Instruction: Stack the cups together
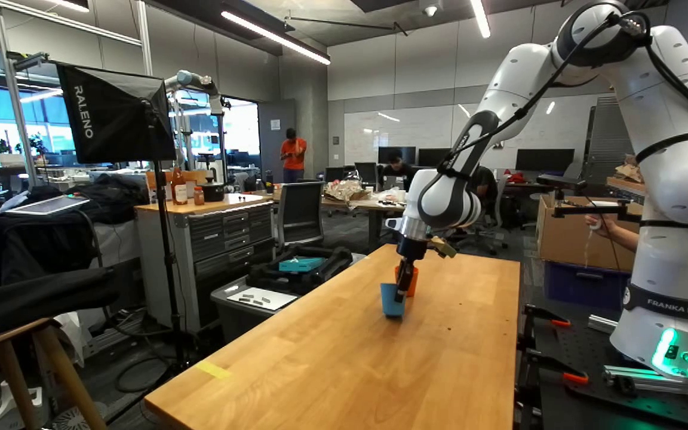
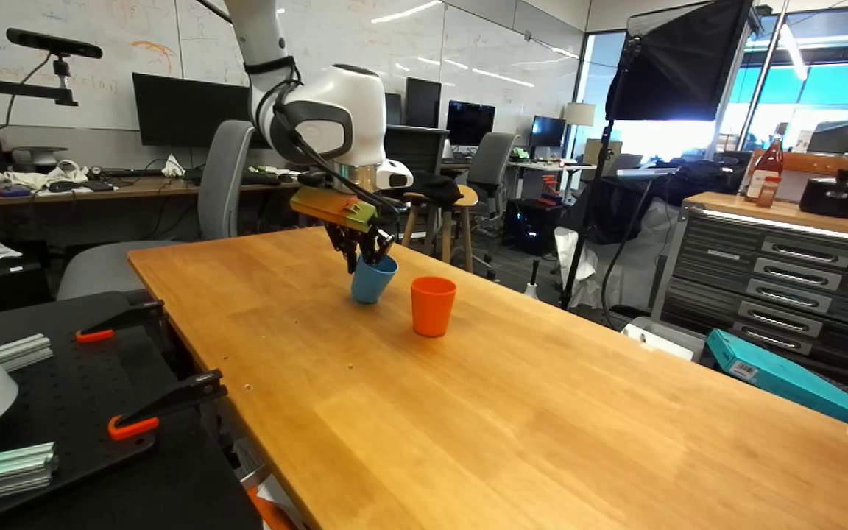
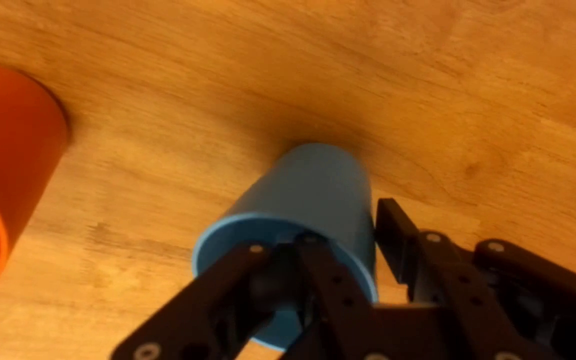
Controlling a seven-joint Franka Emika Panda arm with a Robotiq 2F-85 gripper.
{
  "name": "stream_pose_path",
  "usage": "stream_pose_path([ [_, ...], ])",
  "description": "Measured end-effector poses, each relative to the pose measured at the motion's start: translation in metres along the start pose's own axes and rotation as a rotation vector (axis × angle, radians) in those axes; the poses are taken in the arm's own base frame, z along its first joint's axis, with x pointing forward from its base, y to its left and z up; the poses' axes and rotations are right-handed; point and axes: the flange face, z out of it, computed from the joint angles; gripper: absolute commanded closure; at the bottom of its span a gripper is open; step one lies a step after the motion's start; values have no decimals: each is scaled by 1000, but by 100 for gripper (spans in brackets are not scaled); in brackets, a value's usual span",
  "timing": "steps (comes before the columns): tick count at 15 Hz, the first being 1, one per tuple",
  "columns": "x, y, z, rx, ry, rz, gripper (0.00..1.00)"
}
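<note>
The blue cup (image 1: 389, 301) (image 2: 372, 284) (image 3: 313, 187) is tilted, with its base at or just above the table; a soft shadow lies by its base in the wrist view. My gripper (image 1: 402, 294) (image 2: 362, 263) (image 3: 372, 222) has one finger inside this cup and the other against its outer wall, and it is still closing on the wall. The inner fingertip is hidden in the cup. The orange-red cup (image 1: 413, 285) (image 2: 433, 307) (image 3: 15, 120) stands upright on the table, a short way apart from the blue cup, with nothing seen in it. It is partly behind the gripper in an exterior view.
The long wooden table (image 1: 344, 370) (image 2: 512, 412) carries both cups. Its edge with the black clamps (image 2: 174, 401) faces the robot base (image 1: 672, 322). A grey bin (image 1: 254, 298) and a black case with a teal box (image 1: 301, 264) stand beyond the opposite edge.
</note>
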Motion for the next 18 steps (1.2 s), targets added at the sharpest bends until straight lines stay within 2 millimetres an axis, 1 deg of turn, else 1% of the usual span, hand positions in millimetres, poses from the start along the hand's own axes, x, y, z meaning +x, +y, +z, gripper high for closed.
stream_pose_path([
  [3, -1, 2, 1, -1, 0, -1, 97],
  [4, -1, 2, 2, -1, -1, -1, 92],
  [5, -1, 2, 2, -2, -1, -4, 91],
  [8, 1, 3, 0, -11, -2, -27, 91],
  [10, 5, 10, -3, -34, 0, -49, 92],
  [13, 23, 28, -19, -70, 14, -67, 93],
  [17, 53, 53, -51, -103, 46, -61, 92],
  [18, 59, 58, -58, -107, 50, -57, 94],
])
